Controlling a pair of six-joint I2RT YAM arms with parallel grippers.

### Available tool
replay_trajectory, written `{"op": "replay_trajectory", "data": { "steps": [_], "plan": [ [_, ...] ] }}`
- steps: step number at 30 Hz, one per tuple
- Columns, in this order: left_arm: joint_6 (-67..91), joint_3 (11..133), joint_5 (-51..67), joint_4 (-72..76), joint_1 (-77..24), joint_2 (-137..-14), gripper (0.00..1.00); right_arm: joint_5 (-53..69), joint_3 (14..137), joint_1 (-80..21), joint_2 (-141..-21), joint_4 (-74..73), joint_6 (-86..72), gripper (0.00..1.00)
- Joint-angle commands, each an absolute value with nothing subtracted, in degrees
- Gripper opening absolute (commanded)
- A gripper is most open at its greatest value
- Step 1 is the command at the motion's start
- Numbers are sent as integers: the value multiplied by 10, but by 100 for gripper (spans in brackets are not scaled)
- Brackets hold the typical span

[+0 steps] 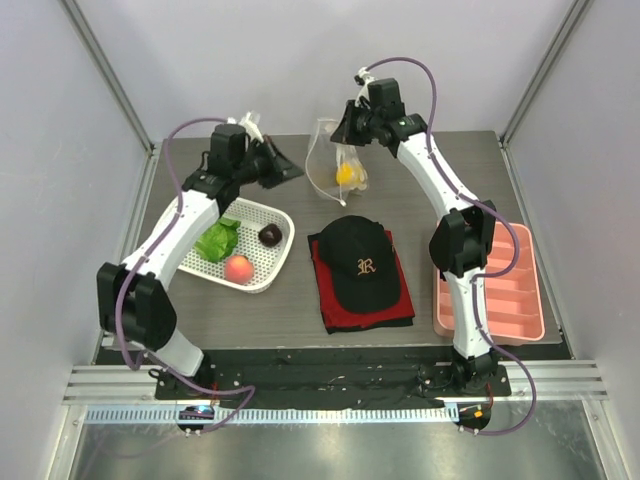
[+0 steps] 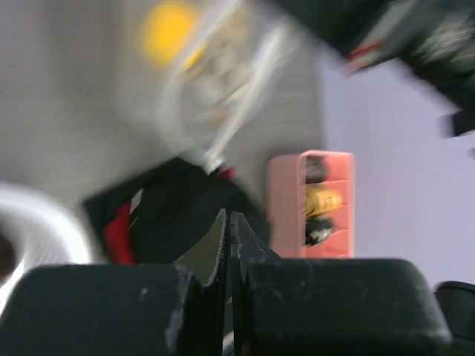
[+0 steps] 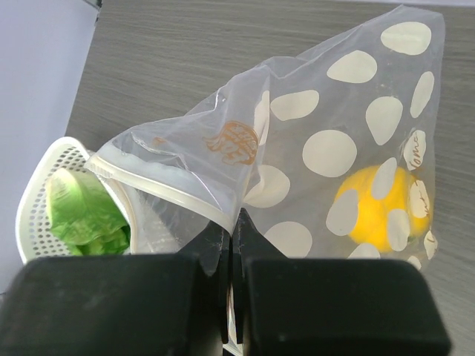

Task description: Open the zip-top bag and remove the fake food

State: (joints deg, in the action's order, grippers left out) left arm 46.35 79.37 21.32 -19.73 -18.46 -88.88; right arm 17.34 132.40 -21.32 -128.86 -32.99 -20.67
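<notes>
My right gripper (image 1: pixel 343 132) (image 3: pixel 232 221) is shut on the zip strip of the zip-top bag (image 1: pixel 333 152) (image 3: pixel 297 148) and holds it hanging above the far table. The bag's mouth is open. The yellow-orange citrus (image 1: pixel 344 175) (image 3: pixel 378 208) lies inside it. My left gripper (image 1: pixel 293 172) (image 2: pixel 228 222) is shut and empty, just left of the bag and above the basket's far edge. The bag (image 2: pixel 215 89) and the citrus (image 2: pixel 169 30) show blurred in the left wrist view. The leafy green vegetable (image 1: pixel 218 240) (image 3: pixel 82 215), dark brown ball (image 1: pixel 270 234) and red-pink peach (image 1: pixel 238 268) lie in the white mesh basket (image 1: pixel 270 278).
A black cap (image 1: pixel 362 262) rests on folded red and black cloth (image 1: pixel 330 300) at the table's middle. A pink compartment tray (image 1: pixel 515 320) (image 2: pixel 286 208) stands at the right edge beside the right arm. The basket's rim (image 3: pixel 33 185) shows below the bag.
</notes>
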Motion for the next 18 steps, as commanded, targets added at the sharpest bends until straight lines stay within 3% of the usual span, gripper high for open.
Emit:
{"op": "replay_trajectory", "data": {
  "steps": [1, 6, 12, 18],
  "plan": [
    [518, 858, 288, 42, -199, -972, 0, 183, 1330, -222, -1249, -326, -273, 1],
    [566, 923, 316, 131, -215, -1061, 0, 186, 1335, -223, -1250, -327, -324, 2],
    [559, 849, 319, 304, -208, -1095, 0, 221, 1350, -220, -1259, -330, -358, 1],
    [537, 804, 277, 322, -206, -1105, 0, 226, 1351, -215, -1259, -330, -357, 1]
  ]
}}
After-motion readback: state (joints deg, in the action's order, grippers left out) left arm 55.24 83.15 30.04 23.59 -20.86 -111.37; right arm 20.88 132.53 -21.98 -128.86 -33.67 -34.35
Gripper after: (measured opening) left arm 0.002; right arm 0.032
